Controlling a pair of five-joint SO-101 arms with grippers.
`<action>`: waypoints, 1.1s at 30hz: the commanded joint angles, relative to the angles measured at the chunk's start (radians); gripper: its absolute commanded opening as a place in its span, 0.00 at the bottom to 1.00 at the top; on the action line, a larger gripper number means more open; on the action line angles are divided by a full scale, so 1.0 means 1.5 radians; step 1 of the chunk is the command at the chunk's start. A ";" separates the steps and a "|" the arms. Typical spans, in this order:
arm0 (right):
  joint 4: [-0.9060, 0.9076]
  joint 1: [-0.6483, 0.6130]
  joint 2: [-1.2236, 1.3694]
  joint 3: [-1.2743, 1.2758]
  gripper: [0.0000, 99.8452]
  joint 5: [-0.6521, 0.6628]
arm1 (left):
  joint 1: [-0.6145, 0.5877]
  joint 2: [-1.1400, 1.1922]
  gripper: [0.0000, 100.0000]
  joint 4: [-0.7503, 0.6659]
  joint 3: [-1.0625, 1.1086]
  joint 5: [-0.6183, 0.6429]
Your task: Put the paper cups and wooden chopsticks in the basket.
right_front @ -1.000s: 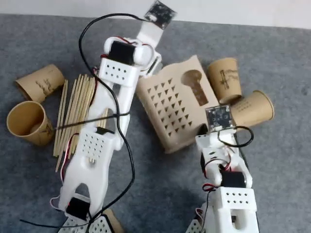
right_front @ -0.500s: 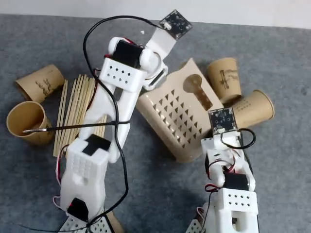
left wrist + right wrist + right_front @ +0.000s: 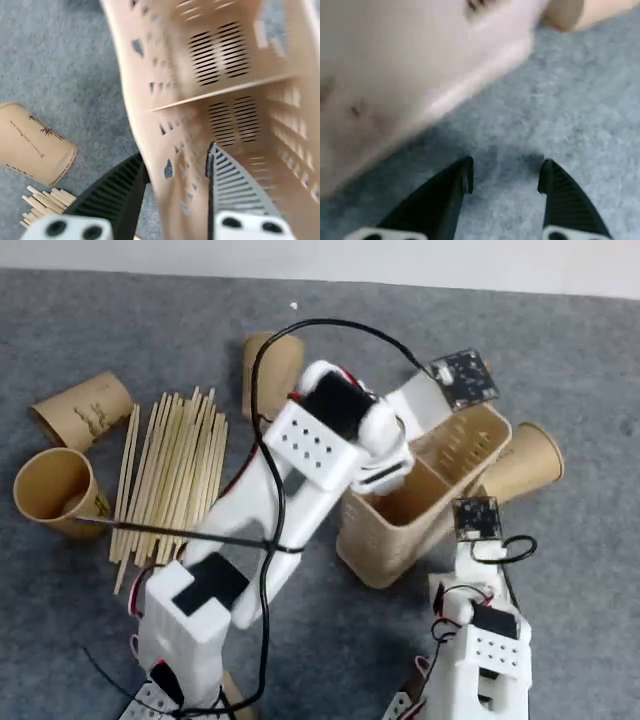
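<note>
Hanging low near the front edge of the grey felt-covered table, the right gripper had its two black fingers spread wide with nothing between them, only bare felt in the gap. Just beyond it stood the beige perforated plastic basket, mouth up and leaning, with a divider wall splitting it into two compartments. The left gripper was clamped on the basket's side wall, one finger inside a compartment and the other outside, the wall pinched between them. A tan paper cup with a printed side lay on its side just beside the basket, toward the right edge. On the left half, a loose spread of pale wooden chopsticks lay flat, running front to back. An open-mouthed tan paper cup sat just beside them near the left edge, and another tan cup with a bamboo print lay tipped over farther back. Toward the far edge, a fourth tan paper cup lay on its side between the chopsticks' far ends and the left arm.
</note>
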 commanded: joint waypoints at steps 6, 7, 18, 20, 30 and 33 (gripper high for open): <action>-0.002 0.085 0.003 -0.075 0.22 -0.103 | 0.028 -0.051 0.19 0.001 -0.050 -0.006; -0.001 0.092 0.003 -0.100 0.22 -0.123 | 0.025 -0.049 0.19 0.001 -0.049 -0.006; 0.176 0.240 0.003 -0.435 0.22 -0.173 | -0.140 0.027 0.19 0.000 -0.044 -0.006; 0.198 0.266 0.003 -0.472 0.22 -0.173 | -0.149 0.028 0.19 0.000 -0.067 -0.006; 0.201 0.370 0.003 -0.505 0.22 -0.169 | -0.143 0.016 0.19 0.001 -0.122 -0.006; 0.200 0.407 0.003 -0.510 0.22 -0.171 | -0.139 0.012 0.19 0.001 -0.122 -0.006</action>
